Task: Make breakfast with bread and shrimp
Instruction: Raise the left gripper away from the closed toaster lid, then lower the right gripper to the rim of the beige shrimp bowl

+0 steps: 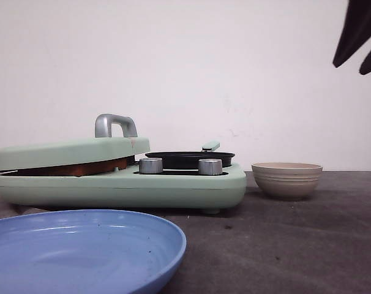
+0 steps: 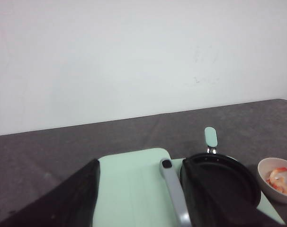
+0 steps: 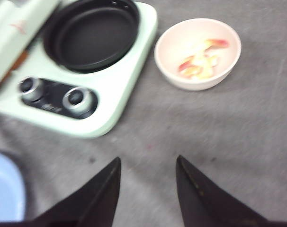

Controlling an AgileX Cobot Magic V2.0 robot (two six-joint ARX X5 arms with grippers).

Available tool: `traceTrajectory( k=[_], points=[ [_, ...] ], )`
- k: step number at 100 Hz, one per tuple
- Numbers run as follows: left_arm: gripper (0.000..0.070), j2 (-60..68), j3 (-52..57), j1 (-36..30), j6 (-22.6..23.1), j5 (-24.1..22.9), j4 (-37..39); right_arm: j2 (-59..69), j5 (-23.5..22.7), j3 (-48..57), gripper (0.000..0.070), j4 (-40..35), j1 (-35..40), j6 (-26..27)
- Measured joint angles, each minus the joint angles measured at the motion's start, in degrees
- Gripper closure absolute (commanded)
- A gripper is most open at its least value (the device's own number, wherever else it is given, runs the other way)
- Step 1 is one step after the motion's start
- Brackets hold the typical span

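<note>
The shrimp point(image 3: 200, 59), red-orange and pale pieces, lie in the beige bowl point(image 3: 172, 38), which stands right of the mint-green cooker point(image 1: 173, 187). The shrimp point(image 2: 280, 178) also show in the left wrist view. No bread shows plainly. A brown strip point(image 1: 69, 168) fills the gap under the shut lid point(image 1: 69, 152), and I cannot tell what it is. My left gripper point(image 2: 141, 162) hangs open above the lid and its grey handle point(image 2: 172, 194), holding nothing. My right gripper point(image 3: 148, 159) is open over bare table, short of the bowl, and sits high at the right point(image 1: 357, 37).
The cooker's black pan point(image 3: 91, 33) holds nothing, and two silver knobs point(image 3: 77, 97) sit in front of it. A blue plate point(image 1: 142, 239) lies at the front left. The dark grey table point(image 3: 219, 132) ends at a white wall behind.
</note>
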Motion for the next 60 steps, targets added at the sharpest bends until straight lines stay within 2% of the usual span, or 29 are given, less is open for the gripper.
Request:
traceTrajectory(
  k=[30, 60],
  points=[
    [0.0416, -12.2, -13.0, 0.0, -0.1, 0.0, -0.6, 19.2, -3.6, 14.1, 0.0472, -3.3, -10.1, -7.4],
    [0.0416, -21.0, -17.2, 0.0, -0.1, -0.4, -4.8, 35.3, -5.9, 23.7, 0.0472, -3.9, -16.5, -10.0]
  ],
)
